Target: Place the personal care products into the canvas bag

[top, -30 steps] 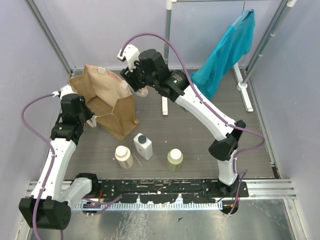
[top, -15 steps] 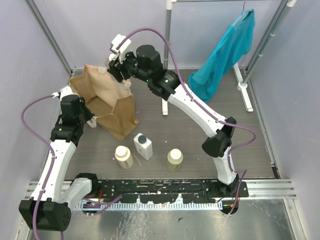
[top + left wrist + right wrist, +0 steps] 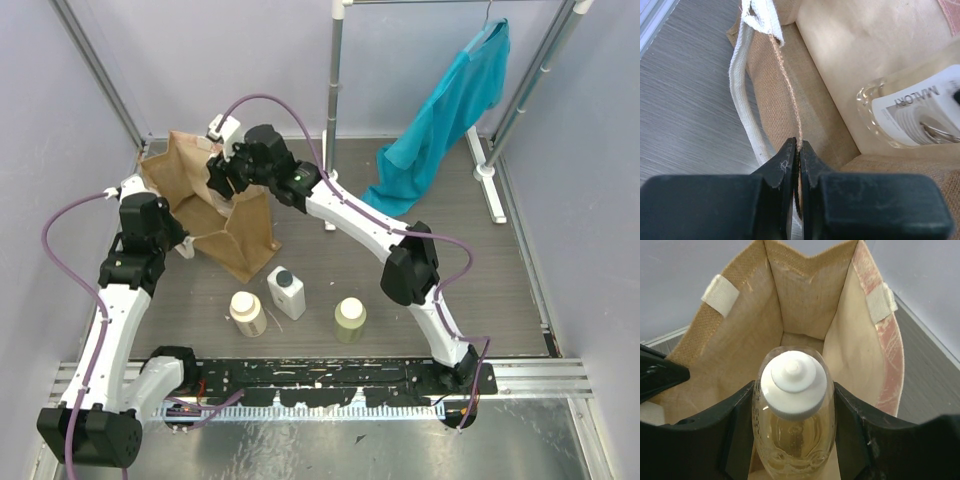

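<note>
The canvas bag [image 3: 248, 226] stands upright at the back left with its mouth open. My left gripper [image 3: 186, 241] is shut on the bag's rim [image 3: 799, 145], next to a whitish strap handle [image 3: 746, 100]. My right gripper [image 3: 222, 180] is shut on the amber clear bottle [image 3: 792, 412] with the white cap, base pointing down into the bag's mouth [image 3: 805, 305]. The bottle also shows in the left wrist view [image 3: 905, 115], inside the bag. The cream round bottle [image 3: 248, 312], the white rectangular bottle [image 3: 286, 291] and the olive-green bottle [image 3: 349, 320] stand on the table in front of the bag.
A teal cloth garment [image 3: 450, 100] hangs from a rack at the back right. The rack's upright pole [image 3: 333, 110] and its foot [image 3: 329, 212] stand just right of the bag. A black rail [image 3: 320, 375] runs along the near edge.
My right arm has swung left and down with the amber bottle, from beside the bag to over its open mouth. The left gripper has stayed on the bag's rim.
</note>
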